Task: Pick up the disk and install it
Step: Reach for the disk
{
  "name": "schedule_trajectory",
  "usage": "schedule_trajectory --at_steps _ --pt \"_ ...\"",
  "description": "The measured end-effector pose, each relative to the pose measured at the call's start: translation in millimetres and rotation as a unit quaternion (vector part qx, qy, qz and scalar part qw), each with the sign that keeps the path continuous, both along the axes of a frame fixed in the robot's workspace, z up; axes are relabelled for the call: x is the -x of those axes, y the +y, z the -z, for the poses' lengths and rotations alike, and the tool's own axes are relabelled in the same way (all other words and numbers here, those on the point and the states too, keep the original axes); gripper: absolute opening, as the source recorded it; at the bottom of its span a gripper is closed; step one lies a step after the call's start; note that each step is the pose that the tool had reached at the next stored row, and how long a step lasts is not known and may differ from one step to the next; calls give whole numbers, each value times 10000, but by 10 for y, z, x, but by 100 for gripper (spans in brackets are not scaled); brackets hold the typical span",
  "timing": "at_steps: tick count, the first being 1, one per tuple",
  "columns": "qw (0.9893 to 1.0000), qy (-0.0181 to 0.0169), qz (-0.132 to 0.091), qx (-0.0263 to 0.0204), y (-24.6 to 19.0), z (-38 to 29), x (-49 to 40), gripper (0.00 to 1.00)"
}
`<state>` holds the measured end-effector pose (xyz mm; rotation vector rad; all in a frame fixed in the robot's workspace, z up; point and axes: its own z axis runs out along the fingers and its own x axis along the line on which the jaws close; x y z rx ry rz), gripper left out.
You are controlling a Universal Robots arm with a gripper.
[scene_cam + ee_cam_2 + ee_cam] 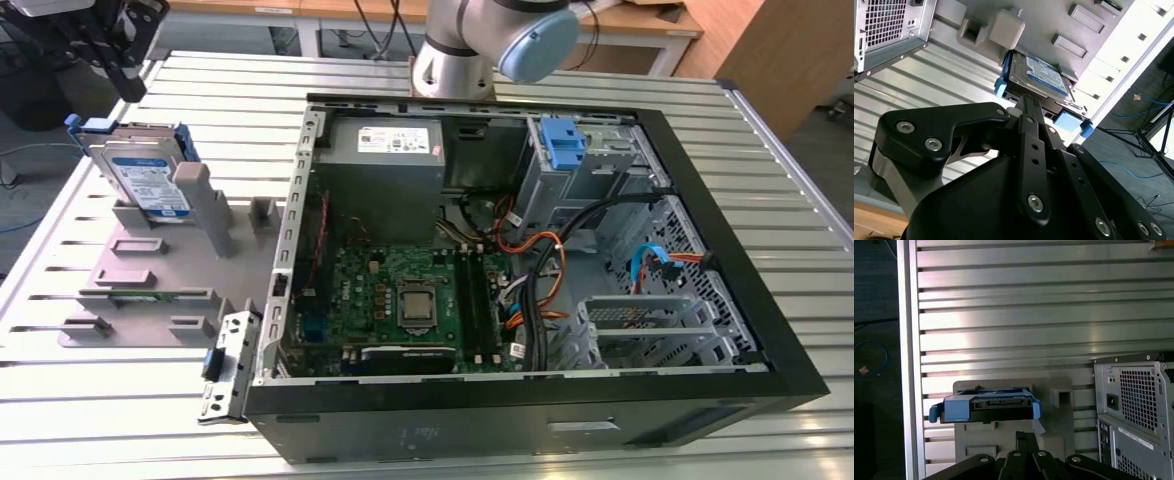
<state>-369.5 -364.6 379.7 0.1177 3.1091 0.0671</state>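
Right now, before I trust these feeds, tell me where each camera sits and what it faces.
Exterior view: off the arm, high, looking down on the open computer case and table; the arm's base and the gripper, over the disk, show.
First wrist view: on the wrist, looking down past the gripper at the disk's edge in its grey holder.
Second wrist view: on the wrist, angled along the gripper at the disk's labelled face.
Shared: all three show gripper and disk; both wrist views catch the case's vented rear.
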Motion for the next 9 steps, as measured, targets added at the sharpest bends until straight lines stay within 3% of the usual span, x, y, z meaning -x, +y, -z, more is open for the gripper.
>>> schedule_trajectory --at_steps 9 --pt "10000 0 0 19 21 33 91 11"
